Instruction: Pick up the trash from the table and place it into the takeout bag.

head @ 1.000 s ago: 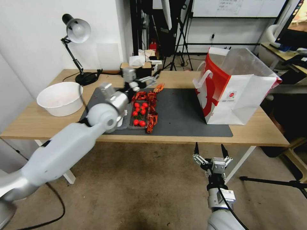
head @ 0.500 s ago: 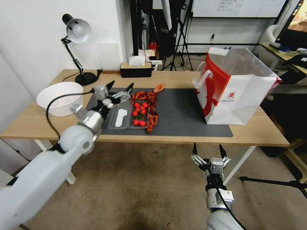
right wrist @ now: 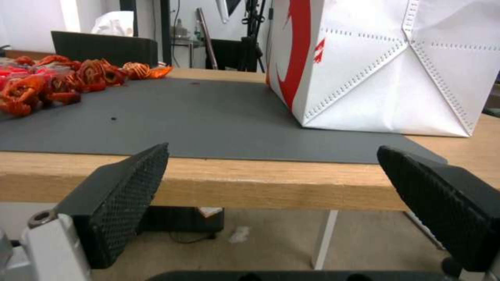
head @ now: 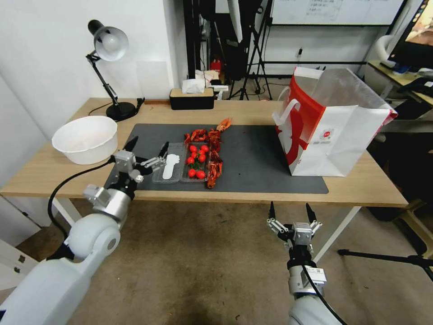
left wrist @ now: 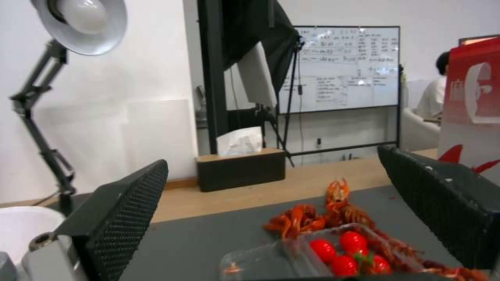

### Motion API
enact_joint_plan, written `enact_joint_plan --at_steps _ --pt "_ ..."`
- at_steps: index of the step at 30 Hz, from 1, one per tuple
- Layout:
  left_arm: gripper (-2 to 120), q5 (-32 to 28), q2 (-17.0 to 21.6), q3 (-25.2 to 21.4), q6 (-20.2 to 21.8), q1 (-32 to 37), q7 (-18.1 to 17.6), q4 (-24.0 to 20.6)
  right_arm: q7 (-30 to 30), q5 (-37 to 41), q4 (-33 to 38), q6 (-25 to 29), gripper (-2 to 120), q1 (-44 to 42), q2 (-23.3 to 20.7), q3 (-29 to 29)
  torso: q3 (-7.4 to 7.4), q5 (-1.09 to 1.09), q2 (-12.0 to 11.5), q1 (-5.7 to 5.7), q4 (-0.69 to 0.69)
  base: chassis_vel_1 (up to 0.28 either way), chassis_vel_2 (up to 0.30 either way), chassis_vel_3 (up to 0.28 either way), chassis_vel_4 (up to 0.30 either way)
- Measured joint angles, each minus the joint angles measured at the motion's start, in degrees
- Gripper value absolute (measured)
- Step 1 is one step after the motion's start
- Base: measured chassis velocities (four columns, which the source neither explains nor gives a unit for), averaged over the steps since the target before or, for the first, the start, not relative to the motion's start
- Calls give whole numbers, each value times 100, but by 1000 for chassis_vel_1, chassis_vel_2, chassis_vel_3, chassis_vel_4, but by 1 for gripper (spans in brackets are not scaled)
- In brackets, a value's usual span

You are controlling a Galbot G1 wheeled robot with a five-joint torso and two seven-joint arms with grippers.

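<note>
Moved: my left gripper (head: 147,151) has drawn back from the far side of the mat to the table's (head: 252,110) near-left edge.
Left pincer: jaws wide apart, empty, well above the mat, left of the clear tray (head: 182,168).
Right gripper (head: 291,215): spread, empty, parked just in front of the table edge.
Trash: tray of red tomatoes (head: 196,161) and crayfish shells (head: 214,158) on the mat (head: 261,158).
Takeout bag (head: 331,124): upright at the right, mouth open.
Doing it well: I should come in low, straddle the tray rim squarely, and lift level so nothing spills.

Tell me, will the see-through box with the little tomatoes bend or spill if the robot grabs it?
The clear tray looks thin, so it would probably flex when squeezed. It lies open, so the round tomatoes could roll out if tipped. It seems light, likely sliding on the grey mat.
</note>
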Motion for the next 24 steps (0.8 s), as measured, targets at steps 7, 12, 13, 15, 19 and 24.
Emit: enact_joint_plan --at_steps 7,12,13,15,19,24 --pt "100 606 -335 -438 -309 853 2 -81 5 -1 -1 0 100 -11 0 1 0 -1 0 1 0 0 0 0 0" --pt "100 869 -540 -583 -544 1301 0 -52 12 -1 -2 2 100 -10 1 4 0 0 0 0 1 0 0 0 0" --pt "100 922 -601 -625 -589 1395 0 -41 15 0 -3 3 100 -11 1 6 0 -1 0 0 1 0 0 0 0" --pt "100 1016 -736 -713 -730 1594 -4 11 23 0 -4 6 100 -19 1 14 0 0 0 0 1 0 0 0 0" --pt "100 1090 -858 -786 -889 1754 -4 85 28 1 -7 12 100 -31 1 18 0 0 0 0 1 0 0 0 0" --pt "100 1158 -960 -837 -1083 1922 2 215 36 2 -10 14 100 -52 9 19 0 -1 0 0 1 0 0 0 0"
